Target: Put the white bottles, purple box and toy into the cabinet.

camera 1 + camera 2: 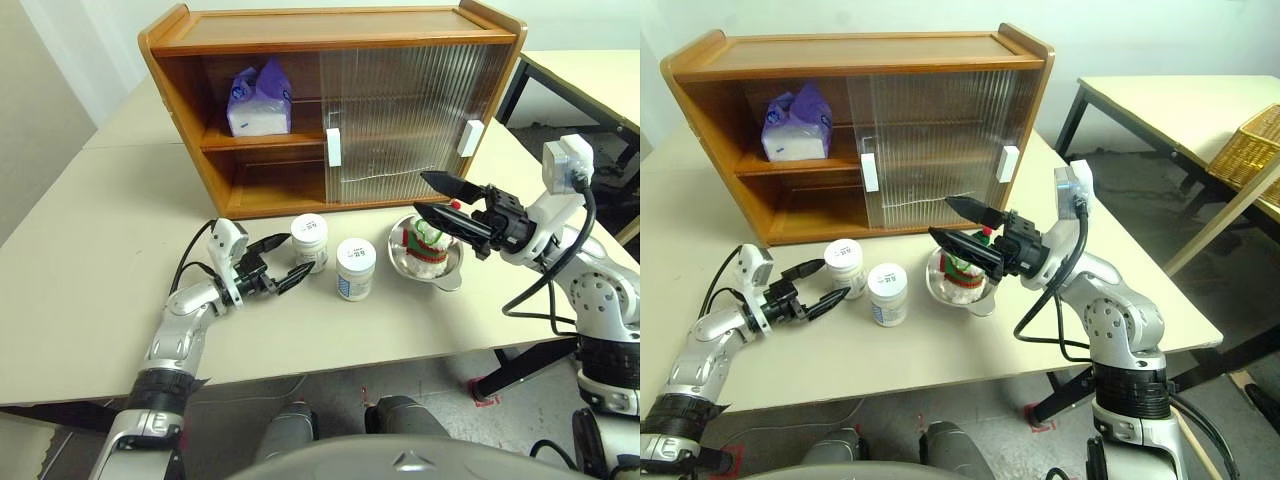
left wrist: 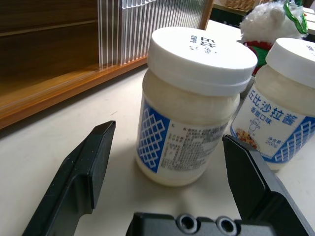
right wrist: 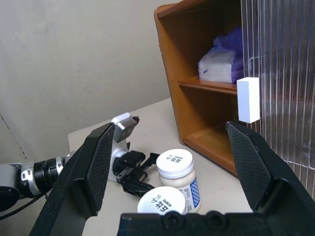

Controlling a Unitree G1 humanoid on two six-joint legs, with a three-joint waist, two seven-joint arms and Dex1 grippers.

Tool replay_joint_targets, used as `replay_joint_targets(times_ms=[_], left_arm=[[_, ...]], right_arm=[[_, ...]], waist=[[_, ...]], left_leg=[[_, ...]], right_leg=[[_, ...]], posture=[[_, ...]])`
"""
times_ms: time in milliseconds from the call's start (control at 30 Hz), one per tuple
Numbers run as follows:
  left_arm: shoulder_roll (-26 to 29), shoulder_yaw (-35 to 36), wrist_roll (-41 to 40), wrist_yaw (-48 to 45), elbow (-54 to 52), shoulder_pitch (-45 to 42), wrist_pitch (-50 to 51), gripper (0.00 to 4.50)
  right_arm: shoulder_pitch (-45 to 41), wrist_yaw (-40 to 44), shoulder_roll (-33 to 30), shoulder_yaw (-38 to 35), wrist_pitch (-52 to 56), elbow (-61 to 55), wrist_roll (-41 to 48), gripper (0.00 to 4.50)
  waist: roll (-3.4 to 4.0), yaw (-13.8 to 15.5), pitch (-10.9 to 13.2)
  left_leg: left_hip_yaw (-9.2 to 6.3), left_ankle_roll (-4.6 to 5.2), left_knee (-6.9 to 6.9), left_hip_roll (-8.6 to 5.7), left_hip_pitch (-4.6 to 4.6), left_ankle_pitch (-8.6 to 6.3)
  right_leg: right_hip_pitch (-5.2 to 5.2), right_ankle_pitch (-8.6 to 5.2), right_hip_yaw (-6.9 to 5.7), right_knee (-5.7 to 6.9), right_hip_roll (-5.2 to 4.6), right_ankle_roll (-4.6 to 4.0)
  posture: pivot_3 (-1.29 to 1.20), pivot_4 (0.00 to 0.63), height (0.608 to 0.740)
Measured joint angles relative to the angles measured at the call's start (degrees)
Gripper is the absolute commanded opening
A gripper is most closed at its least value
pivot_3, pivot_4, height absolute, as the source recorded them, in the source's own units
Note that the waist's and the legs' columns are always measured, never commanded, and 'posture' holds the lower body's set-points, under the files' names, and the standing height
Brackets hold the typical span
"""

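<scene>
Two black fingers of the left gripper (image 1: 279,260) stand wide apart and hold nothing, with one fingertip on each side of the nearer side of a white bottle (image 1: 310,242). That bottle stands upright on the table (image 1: 90,290), and the fingers do not seem to touch it, though one tip is very close. Just beside this first bottle, a little farther from the cabinet (image 1: 330,105), stands the second white bottle (image 1: 356,268), also upright, with blue print on its label. On the other side of the second bottle from the left gripper sits a shiny steel bowl (image 1: 442,272), and the toy (image 1: 425,243) rests inside it, white and fluffy with red and green clothes. Over the bowl hangs the right gripper (image 1: 437,196), its fingers spread wide too and holding nothing, pointing across toward the left arm. Behind the bottles and the bowl stands the big wooden cabinet with two shelves. Its ribbed see-through doors (image 1: 400,110) with white handles (image 1: 333,148) cover the half behind the bowl, and the half behind the left gripper is open. The purple box (image 1: 258,100) sits on the upper shelf in that open half, with white tissue showing. The lower shelf in the open half has nothing on it. Both bottles and the toy are out on the table in front of the cabinet.
</scene>
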Motion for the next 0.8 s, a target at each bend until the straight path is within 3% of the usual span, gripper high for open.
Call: replay_joint_targets(times_ms=[300, 500, 800], left_arm=[[-1.45, -0.46, 0.64, -0.13, 3.34, -1.75, -1.43, 4.49], [-2.27, -0.51, 0.89, -0.51, 5.28, -2.47, -2.15, 3.06], [-3.37, -0.12, 0.87, 0.27, 6.38, -2.79, -2.92, 3.06]], right_arm=[[1.09, -0.88, -0.18, -0.07, 0.03, -0.61, 0.79, 4.50], [1.12, -1.22, -0.41, -0.08, 0.03, -0.69, 0.97, 4.50], [1.13, -1.47, -0.56, -0.09, 0.03, -0.73, 1.23, 4.50]], waist=[[0.00, -0.53, 0.00], [0.00, -0.64, 0.00], [0.01, -0.63, 0.01]], left_leg=[[0.00, 0.02, 0.00, -0.01, 0.01, 0.02], [0.00, 0.06, 0.00, -0.03, 0.00, 0.04], [-0.01, 0.10, 0.01, -0.07, 0.00, 0.08]], right_leg=[[0.04, -0.02, 0.00, 0.00, 0.00, 0.12], [0.06, -0.06, 0.01, 0.00, 0.00, 0.20], [0.12, -0.02, 0.03, -0.01, -0.02, 0.27]], posture=[[-0.18, 0.020, 0.740], [-0.18, 0.018, 0.740], [-0.17, 0.018, 0.740]])
